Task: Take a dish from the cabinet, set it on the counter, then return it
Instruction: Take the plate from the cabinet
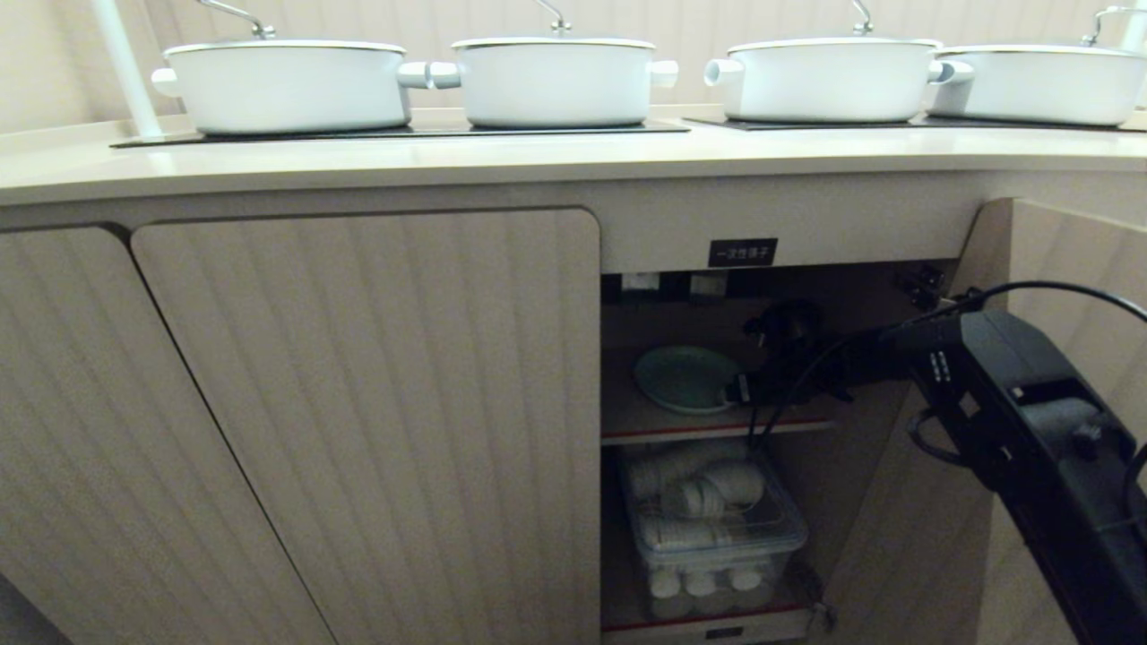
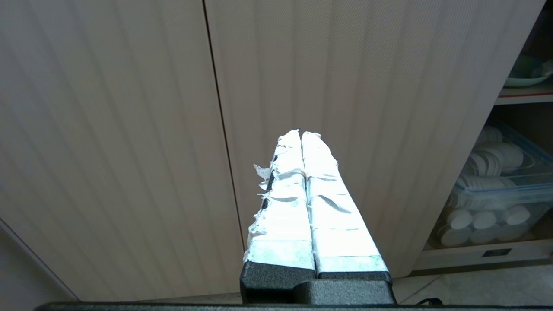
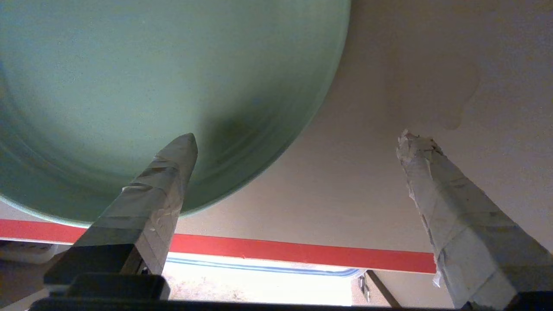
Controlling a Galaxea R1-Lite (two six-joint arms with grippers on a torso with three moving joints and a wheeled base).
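While the cabinet (image 1: pixel 376 421) stands open, the right gripper (image 3: pixel 298 142) reaches the dish (image 3: pixel 164 82).
Fingers spread wide, one over the rim; left gripper (image 2: pixel 301 134) pressed together.

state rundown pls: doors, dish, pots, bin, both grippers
cabinet right door: swung open
cabinet left door: closed
dish: flat on upper shelf, not gripped
right gripper: open, inside cabinet, one finger over the dish, other over bare shelf
left gripper: shut, empty, facing the closed door
four pots: lids on, on counter
plastic bin: lower shelf, full of white cups
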